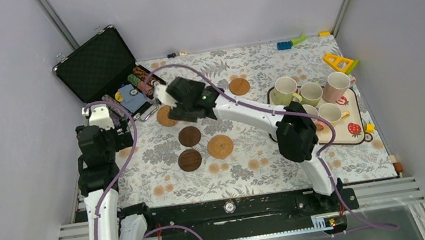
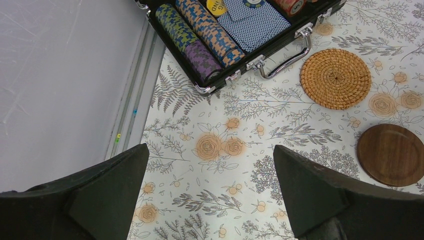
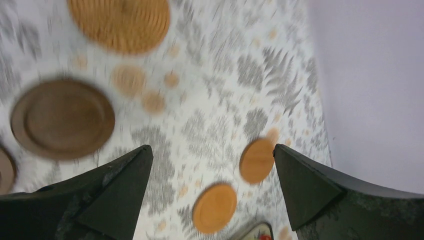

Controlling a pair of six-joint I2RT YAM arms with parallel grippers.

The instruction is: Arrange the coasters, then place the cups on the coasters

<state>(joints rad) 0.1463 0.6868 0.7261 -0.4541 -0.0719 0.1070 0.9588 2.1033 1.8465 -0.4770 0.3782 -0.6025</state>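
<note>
In the top view two dark brown coasters (image 1: 189, 136) (image 1: 190, 159) and a woven coaster (image 1: 220, 146) lie mid-table. A tan one (image 1: 239, 86) lies farther back. Another woven coaster (image 1: 164, 118) is partly hidden under my right gripper (image 1: 180, 106), which hangs open and empty above the cloth. Its blurred wrist view shows my right gripper (image 3: 212, 150) above two tan coasters (image 3: 257, 160) (image 3: 215, 207) and a brown one (image 3: 62, 117). The cups (image 1: 285, 90) (image 1: 337, 86) stand on the strawberry tray (image 1: 355, 128) at right. My left gripper (image 2: 210, 152) is open over bare cloth, near a woven coaster (image 2: 336, 78).
An open black poker-chip case (image 1: 98, 64) (image 2: 235, 30) sits at the back left, its handle close to the woven coaster. Toy blocks (image 1: 290, 42) and a yellow triangle toy (image 1: 340, 62) lie at the back right. Pale grey walls enclose the table.
</note>
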